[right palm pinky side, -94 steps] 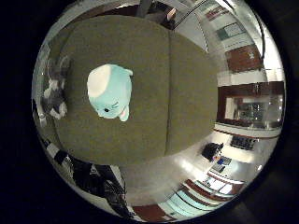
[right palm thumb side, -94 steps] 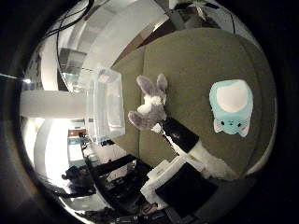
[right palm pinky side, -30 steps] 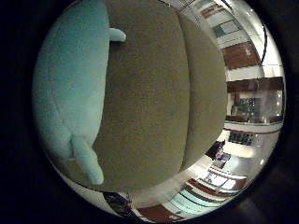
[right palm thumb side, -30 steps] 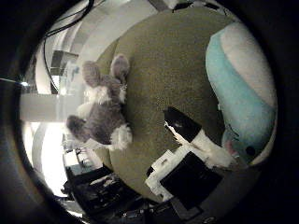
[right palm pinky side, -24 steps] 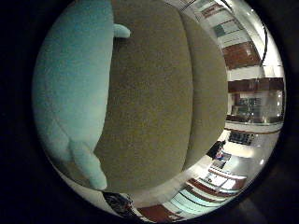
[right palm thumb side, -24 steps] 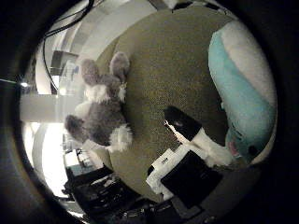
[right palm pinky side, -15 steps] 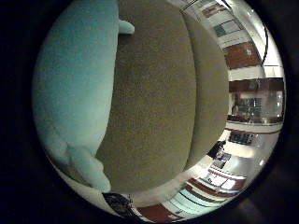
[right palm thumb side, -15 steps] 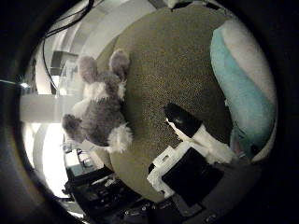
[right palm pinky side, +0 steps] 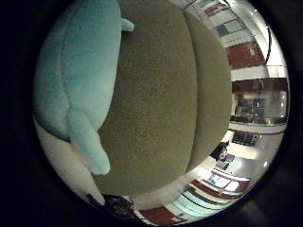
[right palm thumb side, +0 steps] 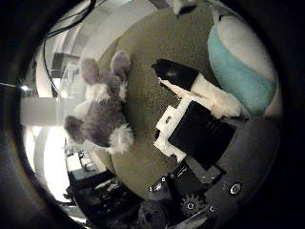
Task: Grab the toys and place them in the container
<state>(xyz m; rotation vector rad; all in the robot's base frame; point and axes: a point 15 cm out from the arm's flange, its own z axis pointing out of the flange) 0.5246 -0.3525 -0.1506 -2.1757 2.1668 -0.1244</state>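
a white and black robot hand (right palm thumb side: 200, 129) hangs low over a round table (right palm pinky side: 156, 109) covered in olive-green carpet-like fabric, its palm close to a soft teal and white plush toy (right palm pinky side: 75, 80) lying on that surface. the teal toy fills much of the little-finger-side view, one stubby limb pointing out across the fabric; in the thumb-side view a black-tipped finger (right palm thumb side: 174, 74) reaches out over the table just beside the toy, apparently not yet around it. the hand looks open, its visible finger extended and holding nothing. a grey and white plush rabbit (right palm thumb side: 102, 109) lies apart from the teal toy, near the table's edge. no container can be made out with certainty. judged from this, the step in hand is the grasp of the teal toy: the palm should settle over the plump body, not the limb, and the fingers should wrap well round the soft bulk before any lift, since loose plush gives and can slip from a shallow pinch.
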